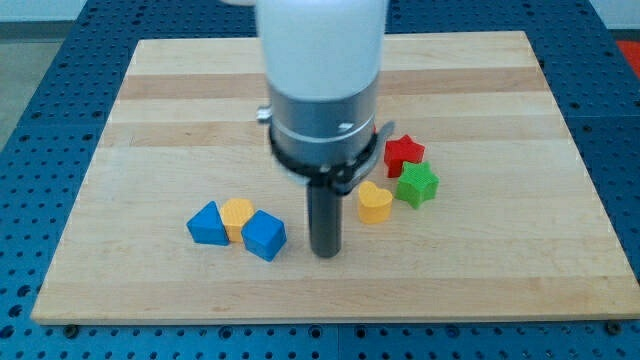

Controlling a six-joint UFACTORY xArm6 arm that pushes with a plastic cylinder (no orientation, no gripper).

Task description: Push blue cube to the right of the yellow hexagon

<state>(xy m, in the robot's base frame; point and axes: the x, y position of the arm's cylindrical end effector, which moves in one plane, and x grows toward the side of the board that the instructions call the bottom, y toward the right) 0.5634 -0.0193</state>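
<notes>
The blue cube (264, 235) sits on the wooden board at the view's lower middle, touching the lower right side of the yellow hexagon (237, 215). A blue triangular block (208, 224) touches the hexagon's left side. My tip (325, 253) rests on the board just right of the blue cube, a small gap apart from it. The rod rises into the white and grey arm body that fills the view's top centre.
A yellow heart block (374, 202) lies right of the rod. A green star (416, 185) is beside it and a red star (404, 153) just above. The wooden board (520, 110) lies on a blue perforated table.
</notes>
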